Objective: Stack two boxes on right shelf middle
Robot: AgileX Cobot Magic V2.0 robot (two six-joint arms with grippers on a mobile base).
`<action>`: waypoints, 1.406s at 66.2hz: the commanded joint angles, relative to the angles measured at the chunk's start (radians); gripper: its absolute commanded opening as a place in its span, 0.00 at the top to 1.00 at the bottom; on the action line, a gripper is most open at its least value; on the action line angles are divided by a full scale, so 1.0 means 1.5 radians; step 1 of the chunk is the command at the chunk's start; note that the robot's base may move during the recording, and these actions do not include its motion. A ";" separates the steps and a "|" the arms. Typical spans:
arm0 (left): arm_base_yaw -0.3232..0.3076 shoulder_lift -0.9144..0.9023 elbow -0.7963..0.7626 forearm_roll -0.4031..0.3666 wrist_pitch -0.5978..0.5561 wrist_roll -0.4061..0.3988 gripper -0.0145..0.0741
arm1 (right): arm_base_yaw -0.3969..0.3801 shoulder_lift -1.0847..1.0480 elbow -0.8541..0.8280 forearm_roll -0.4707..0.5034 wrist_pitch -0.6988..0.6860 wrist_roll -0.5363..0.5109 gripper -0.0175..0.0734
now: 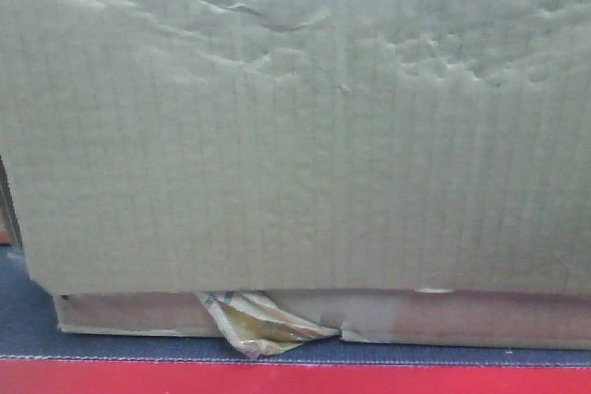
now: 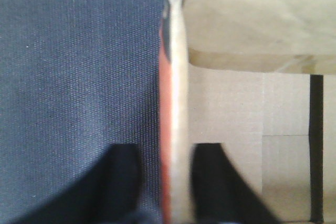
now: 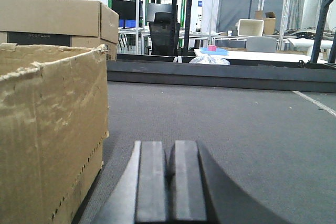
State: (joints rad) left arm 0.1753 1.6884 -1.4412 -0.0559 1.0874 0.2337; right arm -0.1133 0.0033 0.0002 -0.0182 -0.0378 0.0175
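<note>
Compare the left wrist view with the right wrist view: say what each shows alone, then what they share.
Left wrist only: the left gripper straddling a box wall, one finger outside, one inside; whether it pinches is unclear. The box's inside, with a black stripe, shows too. Right wrist only: the right gripper shut on nothing, a second box behind, and an office chair far off. Both: a cardboard box beside the gripper, on a dark surface.

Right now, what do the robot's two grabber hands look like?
Both are plain black, with no writing or cables showing. The left gripper has two smooth fingers that narrow toward blunt tips. The right gripper has two flat, blocky fingers with squared ends, rising from a wider rounded base.
</note>
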 commanded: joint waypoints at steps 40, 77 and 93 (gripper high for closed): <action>-0.001 -0.081 -0.333 0.120 0.089 -0.197 0.96 | -0.003 -0.002 0.000 0.004 -0.010 0.000 0.99; -0.422 -0.101 -0.484 0.289 0.089 -0.469 0.96 | -0.003 -0.002 0.000 0.004 -0.010 0.000 0.99; -0.565 -0.083 -0.411 0.356 0.089 -0.585 0.96 | -0.003 -0.002 0.000 0.004 -0.010 0.000 0.99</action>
State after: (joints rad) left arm -0.6215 1.5614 -2.1043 0.4360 1.2386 -0.5770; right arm -0.1133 0.0033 0.0002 -0.0182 -0.0378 0.0175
